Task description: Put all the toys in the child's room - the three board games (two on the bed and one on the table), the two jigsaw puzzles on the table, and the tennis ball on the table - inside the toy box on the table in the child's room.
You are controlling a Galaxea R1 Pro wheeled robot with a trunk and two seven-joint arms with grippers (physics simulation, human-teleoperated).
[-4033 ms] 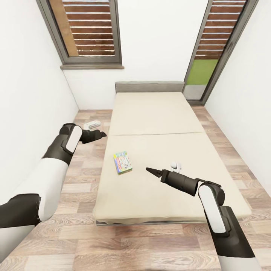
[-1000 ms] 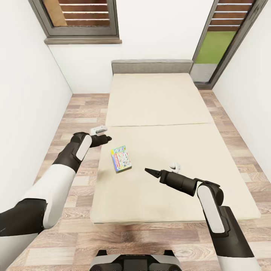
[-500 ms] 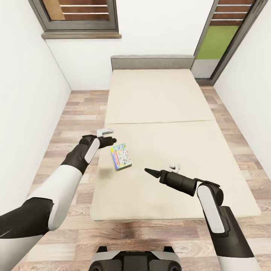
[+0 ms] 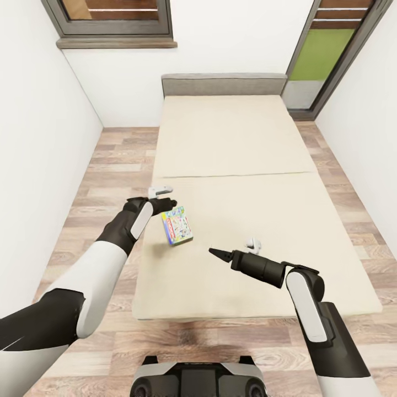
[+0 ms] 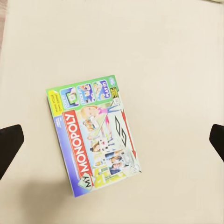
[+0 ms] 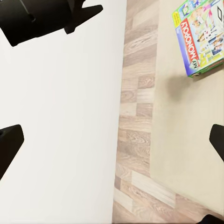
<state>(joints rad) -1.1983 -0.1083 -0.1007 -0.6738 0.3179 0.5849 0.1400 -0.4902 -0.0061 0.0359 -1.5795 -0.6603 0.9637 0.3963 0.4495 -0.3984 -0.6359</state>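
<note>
One board game [image 4: 177,225], a flat green-bordered box with a red "MY MONOPOLY" logo, lies face up on the near section of the cream bed [image 4: 237,143], close to its left edge. My left gripper [image 4: 167,205] hovers open just above the box's far left corner. In the left wrist view the board game [image 5: 93,140] lies between the wide-apart fingertips [image 5: 10,147]. My right gripper [image 4: 216,253] hangs open over the mattress to the right of the box and nearer to me. In the right wrist view the board game [image 6: 200,35] is at one corner.
A strip of wood-plank floor [image 4: 105,165] runs between the bed and the white left wall [image 4: 38,138]. A grey headboard [image 4: 220,85] stands at the far end, with a shuttered window [image 4: 110,19] at back left and a glazed door [image 4: 322,55] at back right. My base [image 4: 198,380] stands at the bed's foot.
The head view has shifted closer to the bed. My left arm has swung right from beside the bed to over the game box. The right arm has barely moved.
</note>
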